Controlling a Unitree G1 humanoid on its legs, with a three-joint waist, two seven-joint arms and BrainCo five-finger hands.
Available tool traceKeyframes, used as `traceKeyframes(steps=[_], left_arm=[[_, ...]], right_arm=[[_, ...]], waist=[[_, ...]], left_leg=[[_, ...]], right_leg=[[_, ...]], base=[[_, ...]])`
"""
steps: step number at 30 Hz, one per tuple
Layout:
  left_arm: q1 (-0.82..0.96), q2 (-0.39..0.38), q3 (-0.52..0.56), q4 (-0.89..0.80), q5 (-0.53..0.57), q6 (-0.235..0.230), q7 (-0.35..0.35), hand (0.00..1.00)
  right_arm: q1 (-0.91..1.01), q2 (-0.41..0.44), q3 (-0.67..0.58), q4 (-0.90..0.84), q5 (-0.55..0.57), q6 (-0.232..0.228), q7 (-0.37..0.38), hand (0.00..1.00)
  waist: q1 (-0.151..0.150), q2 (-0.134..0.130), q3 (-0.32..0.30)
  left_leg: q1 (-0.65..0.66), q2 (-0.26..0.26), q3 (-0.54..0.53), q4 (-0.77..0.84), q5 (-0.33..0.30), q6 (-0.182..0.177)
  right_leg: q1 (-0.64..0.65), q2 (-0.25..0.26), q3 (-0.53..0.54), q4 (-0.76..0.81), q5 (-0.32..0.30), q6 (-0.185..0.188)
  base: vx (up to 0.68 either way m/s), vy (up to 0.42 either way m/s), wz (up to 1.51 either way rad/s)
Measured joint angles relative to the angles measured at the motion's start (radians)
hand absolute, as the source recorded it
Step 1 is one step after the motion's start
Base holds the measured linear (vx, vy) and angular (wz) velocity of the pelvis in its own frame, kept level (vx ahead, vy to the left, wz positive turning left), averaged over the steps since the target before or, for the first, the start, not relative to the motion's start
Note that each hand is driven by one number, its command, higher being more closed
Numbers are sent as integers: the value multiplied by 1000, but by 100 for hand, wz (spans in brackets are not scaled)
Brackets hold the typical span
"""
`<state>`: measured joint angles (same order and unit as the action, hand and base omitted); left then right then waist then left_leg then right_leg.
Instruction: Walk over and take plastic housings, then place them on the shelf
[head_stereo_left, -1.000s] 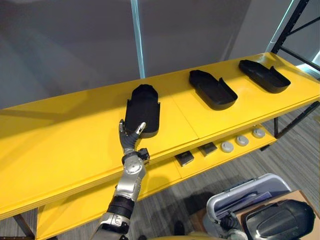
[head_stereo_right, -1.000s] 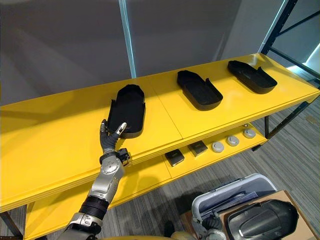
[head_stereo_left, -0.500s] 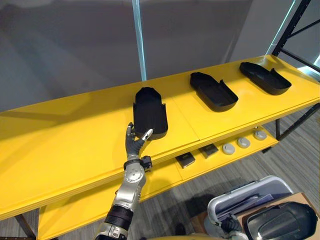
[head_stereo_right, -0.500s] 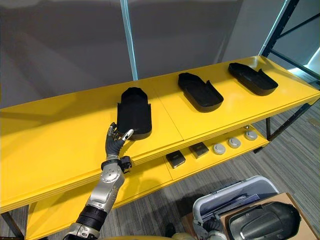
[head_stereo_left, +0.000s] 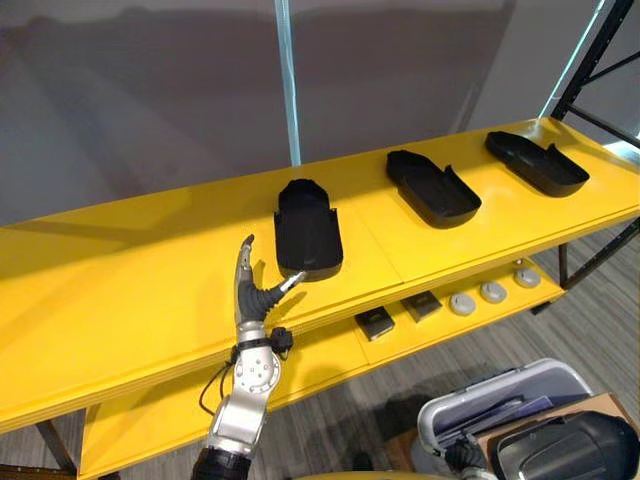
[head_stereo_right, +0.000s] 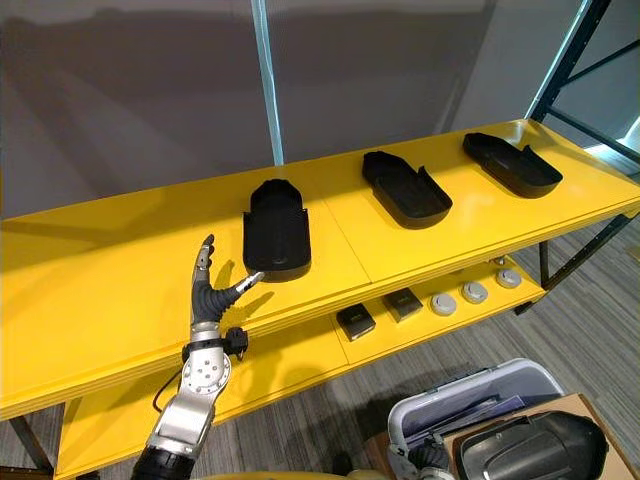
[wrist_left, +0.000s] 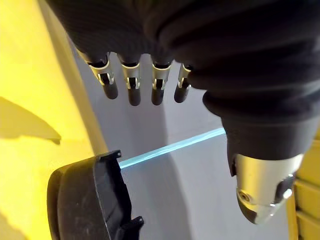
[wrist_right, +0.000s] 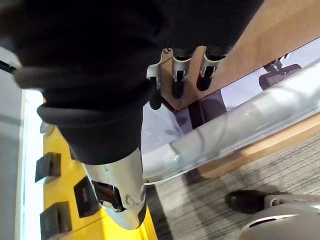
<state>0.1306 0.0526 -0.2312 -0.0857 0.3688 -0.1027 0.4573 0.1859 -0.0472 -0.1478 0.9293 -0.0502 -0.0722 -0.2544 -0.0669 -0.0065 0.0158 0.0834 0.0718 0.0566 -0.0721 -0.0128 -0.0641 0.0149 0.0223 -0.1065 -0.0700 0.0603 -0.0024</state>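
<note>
One raised left hand (head_stereo_left: 250, 297): spread wide, fingers straight, gripped nothing.
Nearest black plastic housing (head_stereo_left: 309, 236): lay on yellow shelf (head_stereo_left: 120, 270), just beyond thumb tip.

Left robot hand (head_stereo_left: 250, 298) now farther left of the leftmost plastic housing (head_stereo_left: 308, 235), fingers (head_stereo_left: 244, 265) upright.

The left hand (head_stereo_left: 248, 300) has silver dark-tipped fingers (wrist_left: 132, 90), a dark ribbed cover (wrist_left: 200, 40) and silver-grey arm (head_stereo_left: 245, 392).
</note>
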Motion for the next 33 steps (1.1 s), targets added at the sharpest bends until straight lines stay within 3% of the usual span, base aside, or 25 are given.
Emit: traceKeyframes(steps=[11,33], left_arm=[[45,59,-93,76,76,-34,-150,100],[-300,91,-119,375,53,13,-143,100]], right_arm=[[-4,-13,1,38,-1,-7,19,0],[-31,-27,-4,38,-4,12,37,0]], waist=[[-2,5,-16],[-41,22,1]], left_leg=[[-19,-2,-2,-12,-4,-6],[-26,-6,31,4,-13,7]], right_leg=[[-23,-1,1,-8,1,3],[-40,0,46,-28,21,12]], base=[[0,0,0],[4,18,-6]])
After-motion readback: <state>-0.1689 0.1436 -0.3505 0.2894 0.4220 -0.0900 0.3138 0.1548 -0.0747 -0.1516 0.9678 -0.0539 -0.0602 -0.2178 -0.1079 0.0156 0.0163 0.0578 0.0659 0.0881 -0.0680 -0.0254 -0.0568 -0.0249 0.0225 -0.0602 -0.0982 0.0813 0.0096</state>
